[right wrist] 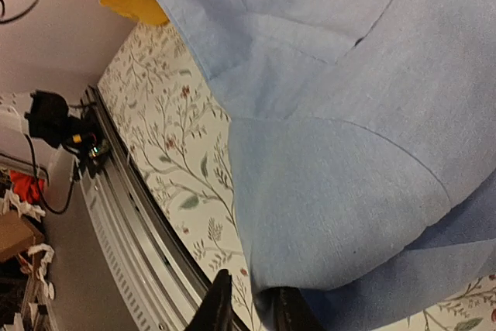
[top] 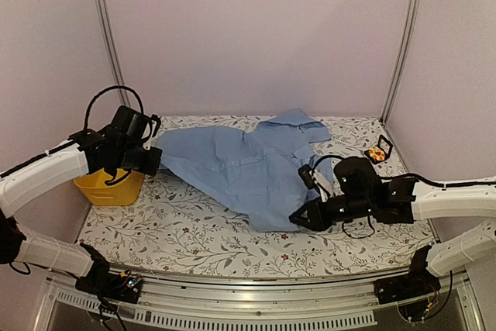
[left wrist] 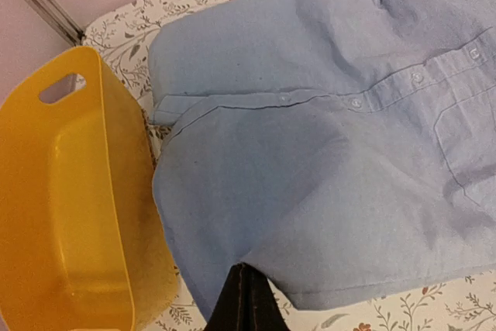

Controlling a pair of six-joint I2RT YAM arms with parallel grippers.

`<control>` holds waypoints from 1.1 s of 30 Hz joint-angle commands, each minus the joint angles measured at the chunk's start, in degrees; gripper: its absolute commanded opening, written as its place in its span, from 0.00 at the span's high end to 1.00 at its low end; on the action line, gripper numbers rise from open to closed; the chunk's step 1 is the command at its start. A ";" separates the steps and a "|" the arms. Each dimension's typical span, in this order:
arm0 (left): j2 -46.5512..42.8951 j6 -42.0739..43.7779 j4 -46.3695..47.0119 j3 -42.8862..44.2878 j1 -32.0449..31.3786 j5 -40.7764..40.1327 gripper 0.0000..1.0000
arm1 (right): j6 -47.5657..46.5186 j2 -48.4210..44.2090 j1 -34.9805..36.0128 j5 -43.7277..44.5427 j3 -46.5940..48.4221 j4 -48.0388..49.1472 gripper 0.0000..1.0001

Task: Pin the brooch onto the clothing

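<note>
Your brooch [top: 377, 153] lies at the far right corner of the surface [top: 194, 230], apart from the shirt [top: 248, 164]. Right hand [right wrist: 252, 291] (barely parted, at the hem) has the shirt's cloth between its fingers; left hand [left wrist: 243, 284] is closed. Either could snag and rumple the cloth.

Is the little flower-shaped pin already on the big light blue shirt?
No, the small yellow-and-red flower brooch lies on the table near its far right corner, apart from the light blue button-up shirt.

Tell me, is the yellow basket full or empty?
Empty: the left wrist view shows only bare yellow floor inside the basket.
</note>
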 commanded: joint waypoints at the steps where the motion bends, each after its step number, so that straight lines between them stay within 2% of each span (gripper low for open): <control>1: -5.71 -10.65 -1.99 -6.13 -2.13 6.42 1.00 | 24.17 -2.14 7.57 5.38 -8.31 -11.74 0.64; 3: -6.83 -12.88 -2.50 -8.07 -3.57 6.17 1.00 | 27.98 -3.11 8.33 6.53 -7.54 -18.68 0.50; 7: -6.70 -15.29 -2.87 -8.54 -7.54 6.89 1.00 | 26.76 -4.70 7.65 17.77 0.87 -32.90 0.35; 9: -5.96 -16.06 -3.15 -8.90 -9.24 6.17 1.00 | 25.71 -3.65 4.55 19.89 4.21 -35.49 0.35; 11: -5.69 -17.24 -3.81 -8.98 -10.29 5.58 1.00 | 24.23 -1.47 0.17 19.14 6.14 -35.82 0.38; 14: -6.89 -18.20 -4.36 -9.08 -10.99 4.71 1.00 | 22.13 3.87 -5.49 21.12 9.00 -33.71 0.41; 17: -8.31 -18.62 -4.34 -9.32 -11.05 4.08 1.00 | 16.32 9.73 -12.69 19.33 12.54 -26.17 0.41; 20: -8.20 -18.42 -4.28 -9.37 -11.02 3.90 1.00 | 8.88 17.77 -18.37 11.26 17.72 -17.82 0.40; 22: -8.12 -18.43 -4.48 -9.16 -11.07 3.95 1.00 | 5.84 23.37 -21.06 7.80 21.77 -15.94 0.40; 27: -8.52 -18.54 -3.92 -9.86 -11.22 3.24 1.00 | -0.31 37.36 -23.71 1.77 30.05 -11.16 0.39; 29: -8.41 -18.44 -3.93 -9.86 -11.23 3.41 1.00 | -0.13 41.43 -24.26 0.23 32.74 -11.21 0.44; 30: -8.40 -18.38 -3.93 -9.84 -11.24 3.34 1.00 | 0.18 43.65 -24.50 -0.58 33.63 -11.17 0.52; 33: -8.26 -17.85 -3.82 -9.65 -11.25 3.08 1.00 | 0.47 44.75 -24.63 -0.89 34.48 -11.25 0.94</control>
